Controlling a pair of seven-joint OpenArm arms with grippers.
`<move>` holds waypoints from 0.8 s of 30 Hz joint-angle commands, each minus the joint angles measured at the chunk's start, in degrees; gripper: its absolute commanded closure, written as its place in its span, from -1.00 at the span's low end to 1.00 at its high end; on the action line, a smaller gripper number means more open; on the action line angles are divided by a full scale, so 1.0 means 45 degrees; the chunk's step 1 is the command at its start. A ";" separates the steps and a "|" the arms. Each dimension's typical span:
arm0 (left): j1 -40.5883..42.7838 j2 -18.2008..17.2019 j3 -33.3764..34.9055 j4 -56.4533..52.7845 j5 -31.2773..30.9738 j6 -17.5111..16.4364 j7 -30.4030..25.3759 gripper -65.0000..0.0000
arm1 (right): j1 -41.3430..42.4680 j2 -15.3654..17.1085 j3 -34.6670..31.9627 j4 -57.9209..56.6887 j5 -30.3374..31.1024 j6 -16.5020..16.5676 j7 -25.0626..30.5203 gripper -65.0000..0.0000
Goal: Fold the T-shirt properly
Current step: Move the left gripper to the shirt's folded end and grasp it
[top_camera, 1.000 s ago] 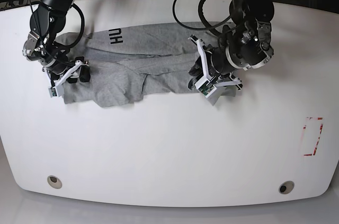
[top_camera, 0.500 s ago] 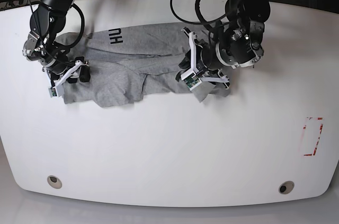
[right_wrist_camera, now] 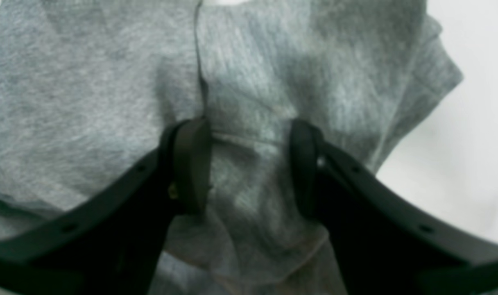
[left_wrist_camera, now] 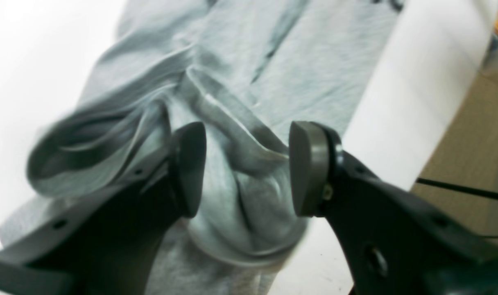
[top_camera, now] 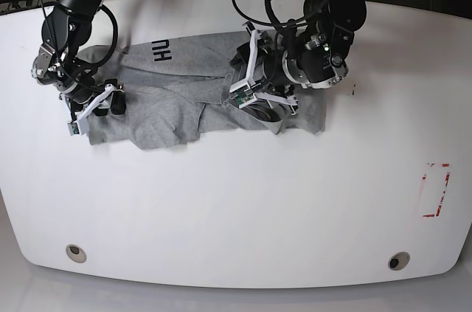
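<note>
Base view: T-shirt (top_camera: pixel 177 87) is lying crumpled across the far part of the white table (top_camera: pixel 236 209), partly folded on itself, w/ only the letters "HU" (top_camera: pixel 161 52) showing near its far edge. Both arms are working opposite ends, prob. so the cloth can be spread or doubled over w/o bunching.

Left gripper (top_camera: pixel 258 98) is sitting over the shirt's end furthest from the "HU" letters. Left wrist cam: jaws are standing apart, pads (left_wrist_camera: pixel 308 168) either side of a raised ridge of grey fabric (left_wrist_camera: pixel 241 164) w/ gaps both sides, so nothing is being pinched. The ridge is standing up between the pads, which reads as a fold bunched up & let go. That end is rumpled, w/ a looped hem (left_wrist_camera: pixel 89 139) beside the near pad.

Right gripper (top_camera: pixel 94 105) is at the end nearest "HU", by the sleeve/corner. Right wrist cam: jaws also parted, tips (right_wrist_camera: pixel 191 164) straddling a seam line (right_wrist_camera: pixel 200 82) of the shirt; focus is soft so whether the tips are pressing the cloth down or hovering just above it is hard to say. No fabric is being clamped. Likely it's parked there as an anchor or lining up for a pinch on that corner.

Fold is looking early: edges uneven, layers wrinkled, no neat rectangle yet. Red-marked patch (top_camera: pixel 435 190) on the table is well apart from the shirt.
</note>
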State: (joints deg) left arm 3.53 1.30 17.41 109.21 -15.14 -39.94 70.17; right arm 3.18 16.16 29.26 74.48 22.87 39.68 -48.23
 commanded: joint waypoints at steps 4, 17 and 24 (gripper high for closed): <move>-0.0325 0.0229 0.0322 0.1255 -0.0260 -0.0013 0.0768 0.04 | 0.0124 0.0169 0.0014 0.0182 0.0045 0.0071 -0.0096 0.08; -0.0540 0.0268 -0.2706 0.0611 -0.0632 -0.0013 0.0846 0.06 | 0.0104 0.0169 0.0034 0.0182 0.0065 0.0071 -0.0096 0.08; -0.1497 -0.0142 -0.2413 -0.1265 -0.0397 -0.0013 0.0846 0.06 | 0.0143 -0.0007 -0.0005 0.0182 0.0065 0.0071 -0.0096 0.08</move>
State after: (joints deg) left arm -2.11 0.58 6.17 105.14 -17.17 -39.94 74.91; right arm 3.09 16.03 29.17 74.52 23.09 39.68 -48.18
